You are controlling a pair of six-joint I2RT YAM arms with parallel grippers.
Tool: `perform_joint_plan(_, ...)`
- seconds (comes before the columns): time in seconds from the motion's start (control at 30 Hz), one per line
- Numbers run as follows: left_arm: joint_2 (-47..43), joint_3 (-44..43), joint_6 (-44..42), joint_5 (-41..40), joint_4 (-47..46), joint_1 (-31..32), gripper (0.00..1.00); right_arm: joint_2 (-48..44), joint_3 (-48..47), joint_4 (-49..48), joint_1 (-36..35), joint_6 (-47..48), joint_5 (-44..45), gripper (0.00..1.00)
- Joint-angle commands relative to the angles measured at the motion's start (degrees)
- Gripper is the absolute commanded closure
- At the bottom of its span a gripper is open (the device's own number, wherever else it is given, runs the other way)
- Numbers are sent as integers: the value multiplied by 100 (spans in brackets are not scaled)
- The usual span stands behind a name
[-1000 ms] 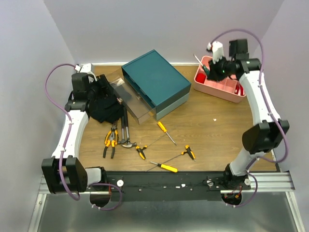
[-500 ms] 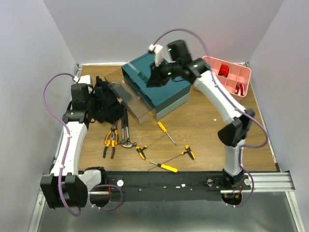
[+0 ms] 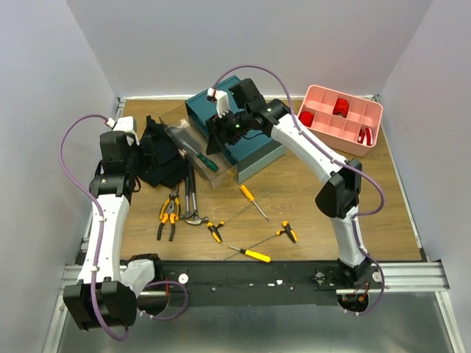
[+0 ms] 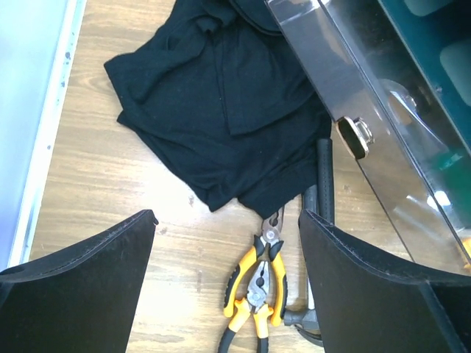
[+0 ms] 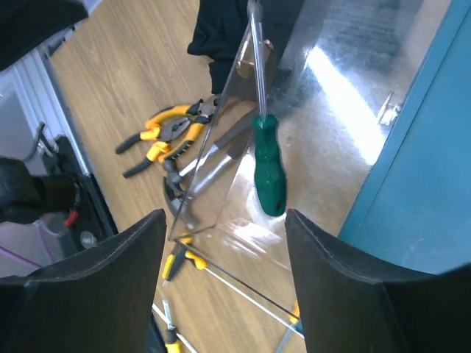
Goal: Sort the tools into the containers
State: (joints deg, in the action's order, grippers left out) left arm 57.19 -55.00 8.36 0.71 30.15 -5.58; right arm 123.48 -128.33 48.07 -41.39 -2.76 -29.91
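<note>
The dark teal box has one clear drawer pulled out to the left. A green-handled screwdriver lies inside that drawer, free of any finger, also seen from above. My right gripper hangs open just over it. My left gripper is open and empty above the left part of the black cloth. Dark hammer handles run beside the drawer front.
A pink divided tray with red parts sits at the back right. Loose on the wood lie pliers, hammers, small pliers and yellow-handled screwdrivers.
My right arm swung from the pink tray across the teal box to the open drawer, then its jaws opened and the green screwdriver dropped into the drawer. The left arm shifted slightly.
</note>
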Motion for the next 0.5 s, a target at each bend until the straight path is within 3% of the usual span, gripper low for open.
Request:
perform_joint_plan(0.0, 187, -344, 8, 219, -35, -48, 11, -464, 27, 105, -36, 696, -112, 26)
perform_joint_plan(0.1, 310, -476, 43, 280, -176, -57, 11, -1350, 1000, 404, -10, 1995, -155, 26)
perform_joint_plan(0.13, 337, -485, 60, 324, -220, -57, 11, -2023, 2039, 431, 8, 2417, -251, 27)
perform_joint_plan(0.17, 363, -511, 69, 377, -342, -57, 12, -2378, 2623, 361, 25, 3291, -322, 27)
perform_joint_plan(0.27, 451, -477, 96, 430, -580, -57, 12, -3589, 4616, -121, 95, 4481, -60, 25)
perform_joint_plan(0.37, 539, -415, 131, 474, -712, -57, 12, -4137, 5692, 43, 122, 5423, 99, 28)
perform_joint_plan(0.47, 565, -319, 157, 491, -861, -57, 12, -4332, 6135, -121, 157, 5681, -49, 30)
